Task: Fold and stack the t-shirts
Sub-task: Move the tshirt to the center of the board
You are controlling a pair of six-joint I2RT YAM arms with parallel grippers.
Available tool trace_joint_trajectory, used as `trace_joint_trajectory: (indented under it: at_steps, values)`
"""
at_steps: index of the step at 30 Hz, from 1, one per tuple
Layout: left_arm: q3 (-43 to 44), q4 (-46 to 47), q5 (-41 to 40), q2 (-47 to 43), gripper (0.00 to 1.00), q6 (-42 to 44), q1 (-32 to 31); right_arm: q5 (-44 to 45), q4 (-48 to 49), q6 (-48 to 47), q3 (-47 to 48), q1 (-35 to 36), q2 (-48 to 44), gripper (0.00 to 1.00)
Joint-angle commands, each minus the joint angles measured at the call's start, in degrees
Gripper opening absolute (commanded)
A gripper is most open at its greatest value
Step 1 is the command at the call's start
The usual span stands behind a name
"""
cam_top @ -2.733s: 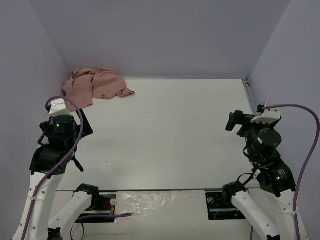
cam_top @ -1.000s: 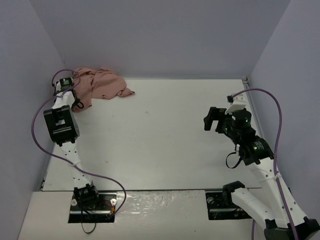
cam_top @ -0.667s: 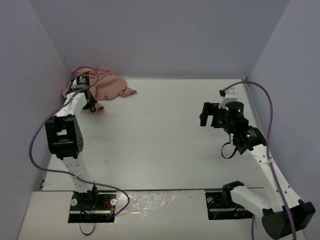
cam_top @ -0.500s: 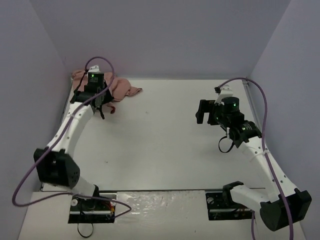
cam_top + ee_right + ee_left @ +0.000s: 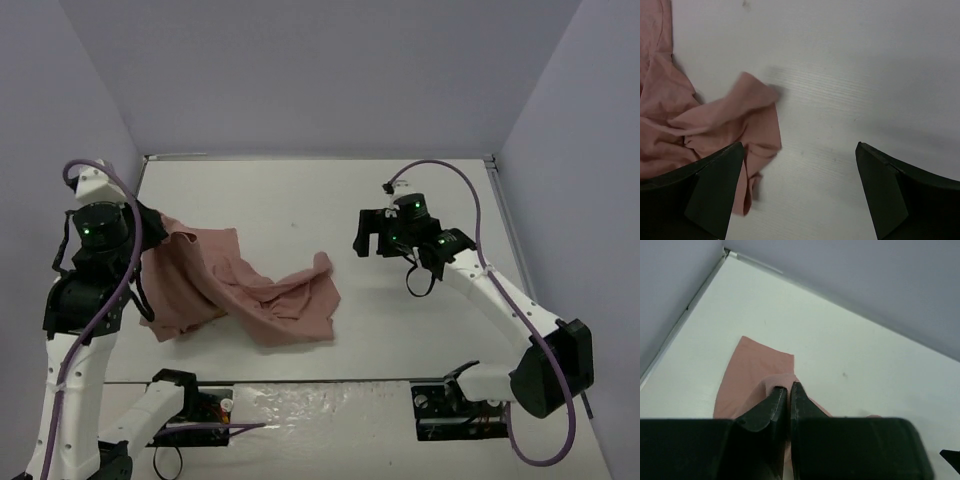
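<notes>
The salmon-pink t-shirt (image 5: 250, 295) lies crumpled and stretched across the near-left part of the table. One end rises to my left gripper (image 5: 145, 222). In the left wrist view that gripper (image 5: 788, 386) is shut, with a fold of the t-shirt (image 5: 752, 377) pinched between its tips. My right gripper (image 5: 368, 232) hovers just right of the shirt's raised right corner (image 5: 322, 264). From the right wrist, this gripper (image 5: 799, 146) stands open over bare table, and the shirt's edge (image 5: 740, 112) lies by its left finger (image 5: 715, 185). No chest graphic shows.
The white table (image 5: 420, 320) is boxed in by lilac walls on the left (image 5: 60, 120), back (image 5: 320, 70) and right (image 5: 580, 150). Both arm bases sit at the near edge (image 5: 330, 405).
My left gripper has pulled the t-shirt out of the far left corner toward the near left, spreading it over the table. The right arm has reached leftward to the shirt's right end.
</notes>
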Motion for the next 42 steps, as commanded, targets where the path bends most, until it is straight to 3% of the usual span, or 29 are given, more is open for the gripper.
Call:
trace_joint_trajectory:
  at_steps: [1, 13, 22, 24, 25, 26, 27, 28, 30, 34, 36, 38, 41, 42]
  values:
    - [-9.8, -1.6, 1.6, -0.4, 0.00, 0.8, 0.0, 4.5, 4.4, 3.2, 2.3, 6.4, 3.7, 0.91]
    - [-22.1, -5.8, 1.3, -8.1, 0.00, -3.8, -0.3, 5.4, 7.8, 2.5, 1.5, 20.6, 16.0, 0.90]
    - [-22.9, -7.3, -0.4, -9.1, 0.00, -3.7, -1.4, 6.1, 9.6, 0.1, 2.9, 21.2, 27.4, 0.83]
    - [-22.7, -7.3, -1.3, -9.0, 0.00, -3.3, -1.4, 6.8, 9.6, -0.4, 3.6, 21.1, 29.7, 0.69]
    - [-22.5, -7.2, -1.7, -8.8, 0.00, -3.0, -1.4, 7.6, 9.7, -0.7, 3.9, 21.0, 30.5, 0.58]
    - [-22.3, -7.1, -2.1, -8.6, 0.00, -2.8, -1.4, 8.6, 9.9, -1.0, 4.2, 20.8, 31.0, 0.44]
    - [-21.9, -7.0, -2.5, -7.9, 0.00, -2.2, -1.4, 10.1, 9.6, -1.8, 5.0, 20.1, 31.5, 0.24]
    - [-21.1, -6.9, -2.8, -7.2, 0.00, -1.6, -1.4, 11.8, 9.4, -2.4, 5.8, 19.3, 31.3, 0.12]
    - [-18.7, -6.5, -3.4, -5.3, 0.00, 0.0, -1.4, 15.0, 8.9, -3.4, 7.8, 16.0, 30.4, 0.00]
    - [-11.1, -3.9, -4.1, -0.1, 0.00, 5.2, -1.4, 17.0, 7.1, -3.0, 17.3, 2.4, 28.0, 0.00]
    - [-8.2, -2.3, -3.7, 2.6, 0.00, 6.9, -1.4, 17.7, 5.5, -2.8, 25.4, -2.4, 29.8, 0.17]
    - [-5.5, -0.4, -2.7, 5.4, 0.00, 7.7, -1.3, 17.3, 3.3, -3.3, 31.6, -6.0, 32.4, 0.52]
    - [-4.8, 2.2, -1.7, 9.1, 0.00, 7.7, -1.1, 15.7, 0.5, -4.4, 39.5, -8.5, 36.4, 0.82]
    - [-4.6, 2.7, -1.2, 9.9, 0.00, 7.3, -1.1, 15.0, -0.9, -4.8, 41.1, -8.6, 37.5, 0.85]
